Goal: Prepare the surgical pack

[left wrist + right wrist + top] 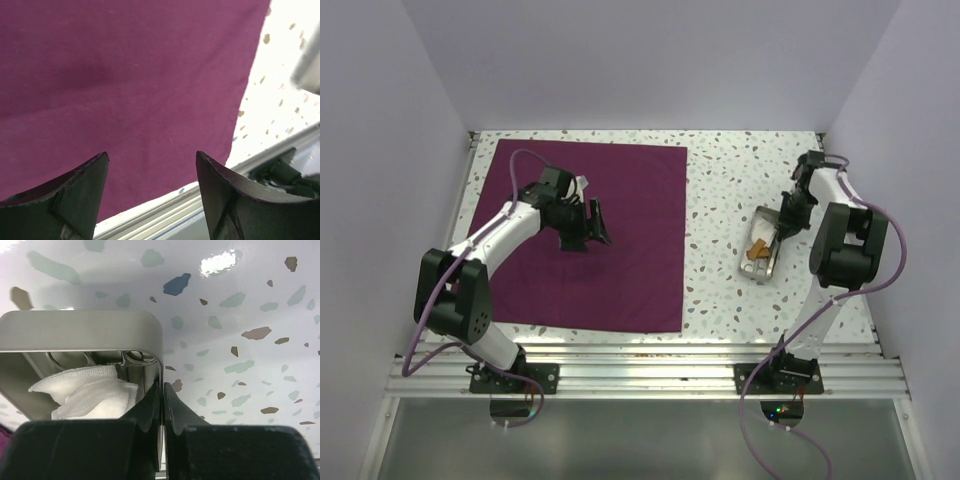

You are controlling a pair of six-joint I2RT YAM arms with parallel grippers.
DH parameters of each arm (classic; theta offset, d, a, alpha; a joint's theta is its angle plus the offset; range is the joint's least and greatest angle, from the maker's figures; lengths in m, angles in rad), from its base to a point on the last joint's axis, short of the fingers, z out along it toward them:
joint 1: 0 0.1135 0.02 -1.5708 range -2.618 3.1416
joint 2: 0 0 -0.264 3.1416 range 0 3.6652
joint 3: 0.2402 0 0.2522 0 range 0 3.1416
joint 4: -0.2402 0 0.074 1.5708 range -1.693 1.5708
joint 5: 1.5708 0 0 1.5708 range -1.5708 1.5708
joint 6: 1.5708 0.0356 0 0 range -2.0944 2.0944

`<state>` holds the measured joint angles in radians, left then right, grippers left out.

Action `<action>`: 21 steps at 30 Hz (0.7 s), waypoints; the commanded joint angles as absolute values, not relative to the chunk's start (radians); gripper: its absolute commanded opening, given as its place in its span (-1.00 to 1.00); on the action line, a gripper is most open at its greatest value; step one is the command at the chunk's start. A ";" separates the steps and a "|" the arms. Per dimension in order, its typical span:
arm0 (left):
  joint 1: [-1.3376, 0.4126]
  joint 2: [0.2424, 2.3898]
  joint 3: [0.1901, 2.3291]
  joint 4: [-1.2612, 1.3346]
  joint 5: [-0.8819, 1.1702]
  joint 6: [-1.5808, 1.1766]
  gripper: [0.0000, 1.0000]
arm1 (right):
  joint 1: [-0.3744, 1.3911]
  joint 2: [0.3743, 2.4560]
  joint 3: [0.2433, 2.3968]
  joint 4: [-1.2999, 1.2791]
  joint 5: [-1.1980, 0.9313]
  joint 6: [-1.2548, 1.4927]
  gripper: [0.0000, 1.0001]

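The plum-purple cloth (630,270) lies spread as one large square sheet on the left half of the speckled table (720,200); its surface looks flat, with only faint creases, and its near edge runs along the aluminium rail (640,355) at the front of the table. My left gripper (592,228) hangs over the middle of this sheet, my arm reaching in from the near-left corner; in my left wrist view the left gripper (152,157) is spread wide, with nothing between the fingers but the cloth (130,75) below them; I cannot tell whether the tips touch the fabric.

My right gripper (782,225) is over on the right side of the table, at the small metal tray (758,277); the tray sits on bare table, well apart from the cloth's right edge. In my right wrist view the right gripper (163,390) is clenched on the tray's (80,330) side wall near a rounded corner; one finger stands inside the tray and the other outside, the thin wall pinched between them. Inside the tray, just beside my inner finger, lies folded white gauze (90,390); behind it, metal ring handles (135,357) rest against the wall; from above a small orange item (756,252) shows in the tray as well, though I cannot tell what it is.
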<state>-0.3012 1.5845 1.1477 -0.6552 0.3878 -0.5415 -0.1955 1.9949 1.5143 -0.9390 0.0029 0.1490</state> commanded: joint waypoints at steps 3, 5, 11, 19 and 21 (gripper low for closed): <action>-0.298 1.623 1.253 -0.785 0.123 -0.629 0.50 | -0.132 1.922 1.618 -1.048 -0.080 0.241 -1.00; -0.298 1.628 1.265 -0.808 0.060 -0.656 0.52 | -0.075 1.914 1.631 -1.052 -0.106 0.307 -1.00; -0.296 1.637 1.315 -0.859 -0.080 -0.715 0.54 | 0.126 1.933 1.698 -1.032 -0.130 0.530 -1.00; -0.275 1.649 1.318 -0.934 -0.230 -0.793 0.54 | 0.423 2.074 1.825 -0.997 -0.133 0.828 -1.00; -0.267 1.643 1.310 -0.951 -0.245 -0.810 0.54 | 0.474 2.108 1.861 -0.980 -0.143 0.877 -1.00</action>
